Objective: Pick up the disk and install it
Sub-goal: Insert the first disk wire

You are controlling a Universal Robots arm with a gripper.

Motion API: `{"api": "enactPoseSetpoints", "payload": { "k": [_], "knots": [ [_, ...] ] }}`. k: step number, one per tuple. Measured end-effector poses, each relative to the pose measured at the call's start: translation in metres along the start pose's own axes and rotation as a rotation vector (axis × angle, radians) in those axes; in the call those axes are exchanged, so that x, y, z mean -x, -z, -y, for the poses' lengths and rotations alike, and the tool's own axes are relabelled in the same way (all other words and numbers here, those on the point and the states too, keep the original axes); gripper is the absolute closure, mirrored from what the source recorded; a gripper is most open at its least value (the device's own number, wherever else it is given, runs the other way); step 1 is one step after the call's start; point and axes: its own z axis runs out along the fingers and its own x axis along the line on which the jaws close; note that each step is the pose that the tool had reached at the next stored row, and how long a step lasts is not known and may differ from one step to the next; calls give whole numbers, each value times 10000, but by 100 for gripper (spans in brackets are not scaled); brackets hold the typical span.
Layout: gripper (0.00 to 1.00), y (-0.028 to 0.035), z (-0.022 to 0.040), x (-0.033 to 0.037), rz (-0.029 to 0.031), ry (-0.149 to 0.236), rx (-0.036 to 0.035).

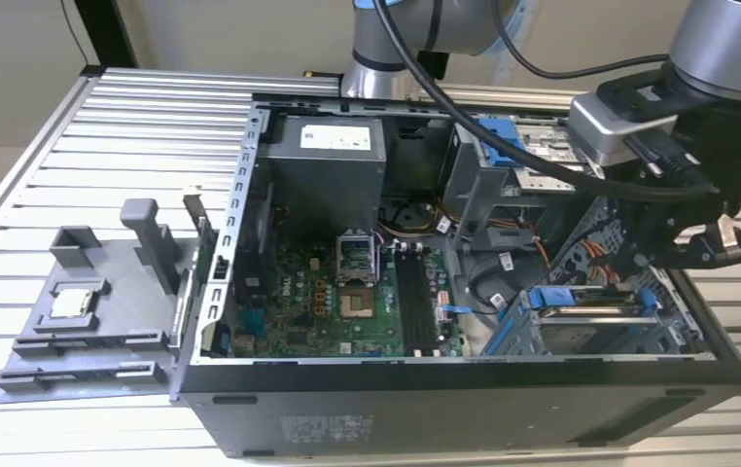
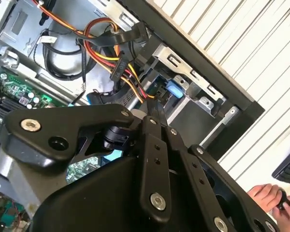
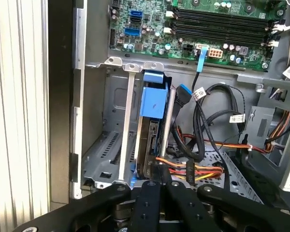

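Computer case (image 1: 475,399), disk (image 3: 152,140) in bay.

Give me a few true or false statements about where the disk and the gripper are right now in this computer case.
1. The disk sits in the drive bay inside the computer case. True.
2. The gripper is above the grey tray. False: it is down inside the case, at the disk's end by the orange and yellow cables.
3. The disk carries a blue plastic part. True.
4. The square chip lies on the green motherboard. False: it rests on the grey tray outside the case, at the exterior view's left.
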Motion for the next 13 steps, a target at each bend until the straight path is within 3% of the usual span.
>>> {"api": "enactPoseSetpoints", "payload": {
  "k": [3, 6, 11, 13],
  "knots": [
    [100, 13, 5, -2, 70, 372, -46],
    [100, 18, 6, -2, 136, 825, -160],
    [100, 18, 6, -2, 237, 1576, -415],
    [100, 18, 6, -2, 269, 1859, -547]
  ]
}}
